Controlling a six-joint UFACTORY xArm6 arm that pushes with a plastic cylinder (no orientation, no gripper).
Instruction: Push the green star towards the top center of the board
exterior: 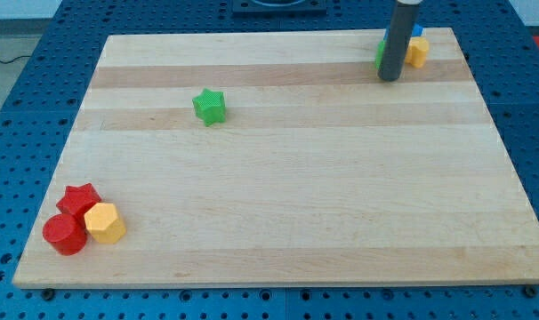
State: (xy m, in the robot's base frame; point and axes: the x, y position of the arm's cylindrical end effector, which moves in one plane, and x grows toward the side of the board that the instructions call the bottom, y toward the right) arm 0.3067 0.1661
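Note:
The green star (209, 106) lies on the wooden board (278, 196), left of centre in the upper part. My tip (390, 78) is at the lower end of the dark rod, near the board's top right, far to the right of the star. The rod stands in front of a small cluster: a yellow block (417, 52), a blue block (417, 31) behind it, and a green block (379, 55) partly hidden by the rod.
At the board's bottom left sit a red star (79, 199), a red cylinder (64, 235) and a yellow hexagonal block (105, 223), touching one another. Blue perforated table surrounds the board.

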